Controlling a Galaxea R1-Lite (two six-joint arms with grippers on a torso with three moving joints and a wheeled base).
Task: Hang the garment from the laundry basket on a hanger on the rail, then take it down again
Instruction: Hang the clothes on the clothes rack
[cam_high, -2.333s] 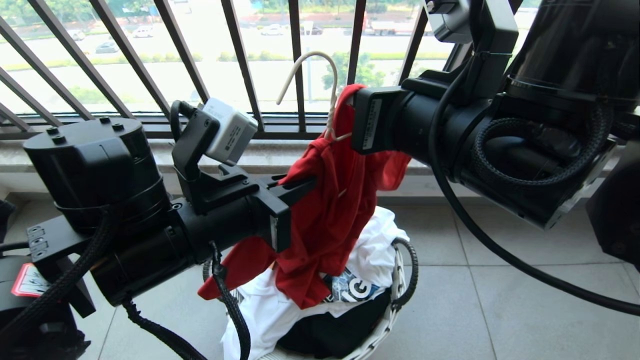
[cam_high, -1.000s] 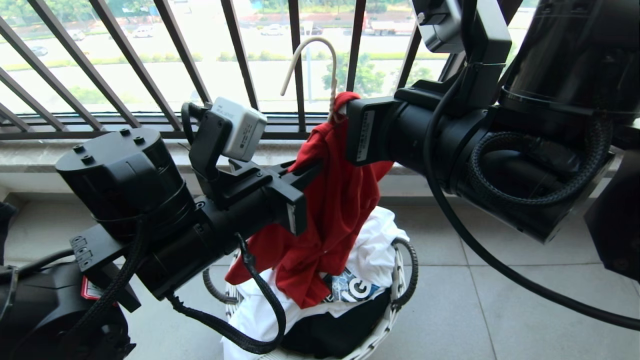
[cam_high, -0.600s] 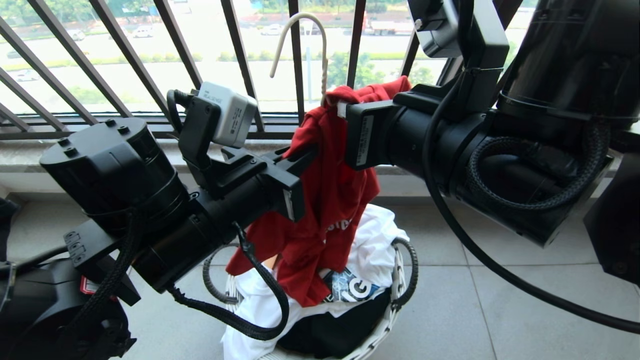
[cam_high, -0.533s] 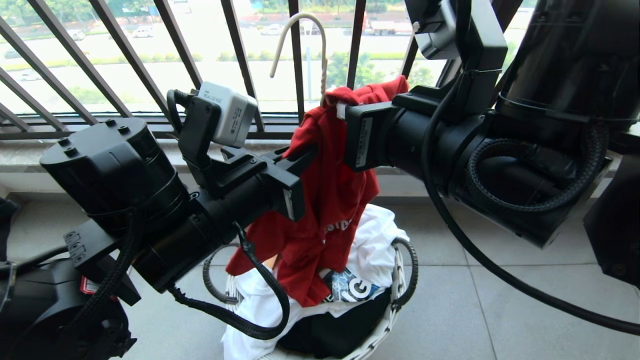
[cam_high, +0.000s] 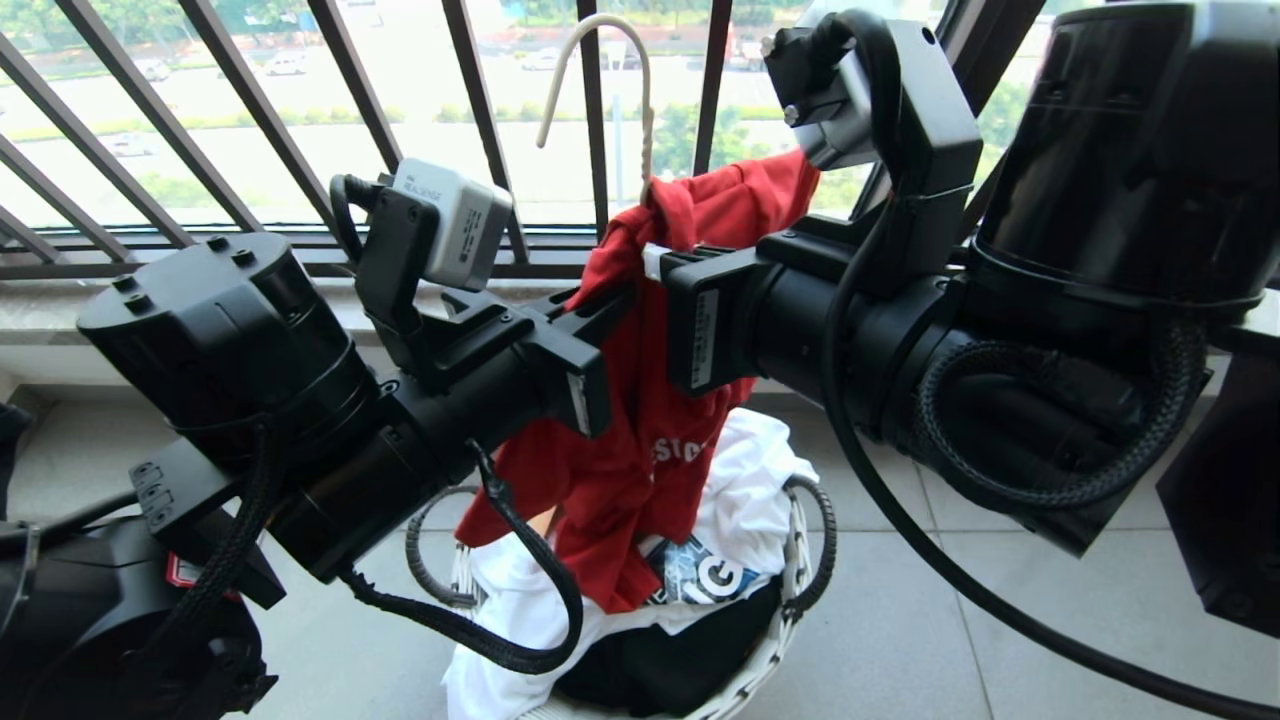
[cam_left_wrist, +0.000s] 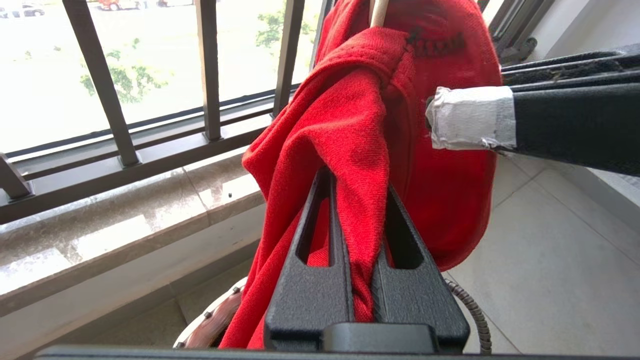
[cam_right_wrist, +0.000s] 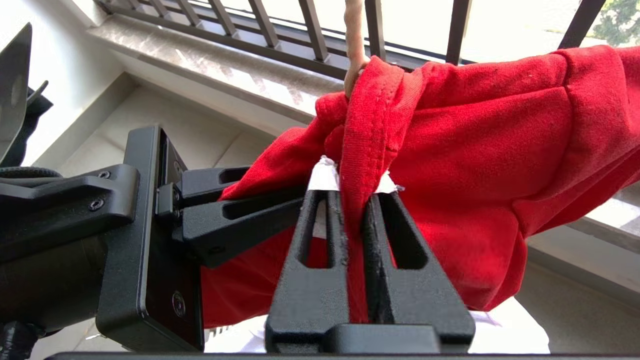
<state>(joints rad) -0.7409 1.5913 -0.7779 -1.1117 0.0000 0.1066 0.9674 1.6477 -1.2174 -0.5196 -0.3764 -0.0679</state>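
The red garment (cam_high: 660, 400) hangs bunched above the laundry basket (cam_high: 792, 610), its lower end resting on the clothes inside. The cream hanger (cam_high: 598, 50) stands up out of its collar, and the rest of it is hidden in the cloth. My left gripper (cam_high: 620, 298) comes in from the left, shut on a fold of the garment (cam_left_wrist: 345, 125) just below the collar. My right gripper (cam_high: 655, 262) comes in from the right, its taped fingertips closed on the collar band (cam_right_wrist: 365, 125) beside the hanger stem (cam_right_wrist: 354, 40). The rail is out of view.
A white T-shirt (cam_high: 750, 480) with blue print and a black one (cam_high: 660, 670) fill the basket. A black balustrade (cam_high: 480, 120) and a stone sill (cam_high: 480, 310) stand close behind the grippers. Grey floor tiles (cam_high: 1000, 620) lie to the right.
The hanger hook has risen, and one shoulder of the garment has spread out toward the upper right. My right gripper has dropped and shifted left. The left gripper has kept its grip.
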